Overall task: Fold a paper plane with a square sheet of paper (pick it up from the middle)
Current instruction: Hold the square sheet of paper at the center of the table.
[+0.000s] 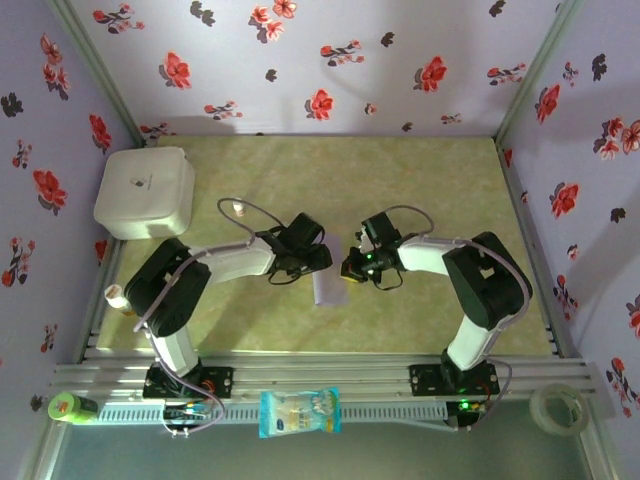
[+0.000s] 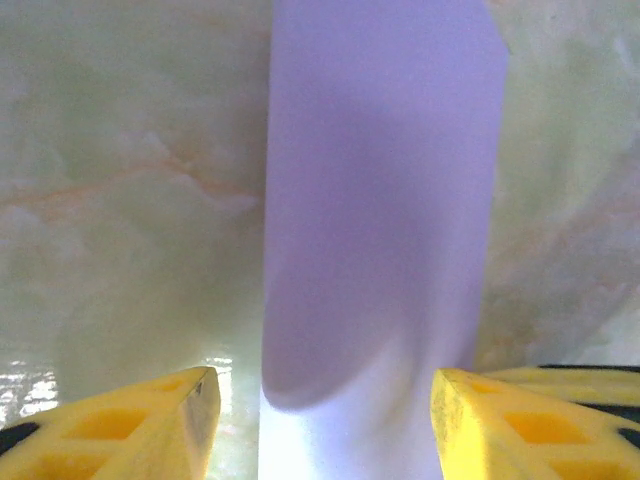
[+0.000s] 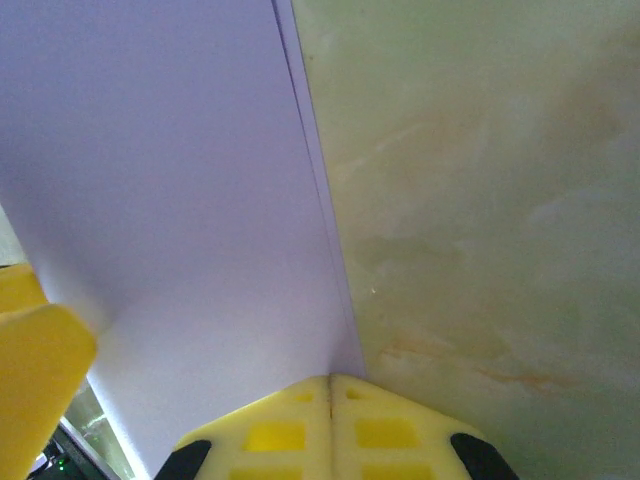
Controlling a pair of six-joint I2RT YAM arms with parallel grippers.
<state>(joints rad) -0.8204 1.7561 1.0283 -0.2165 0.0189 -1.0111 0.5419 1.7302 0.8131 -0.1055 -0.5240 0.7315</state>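
Jaws closed, the right gripper (image 3: 330, 385) is set on the long edge of the folded sheet of paper (image 1: 328, 288), which is straddled by the left gripper's (image 2: 325, 385) parted jaws at the middle of the table (image 1: 420, 180). The crease is likely best pressed firmly, with layers kept aligned.

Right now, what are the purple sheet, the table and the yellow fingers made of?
Sheet of paper: thin paper, matte pale lilac; it keeps straight, layered folded edges.
Table: probably a smooth marble-print covering, slightly glossy, judging by the glare beside the fingers.
Left hand fingers: likely moulded yellow plastic, with hollow pockets in the surface.
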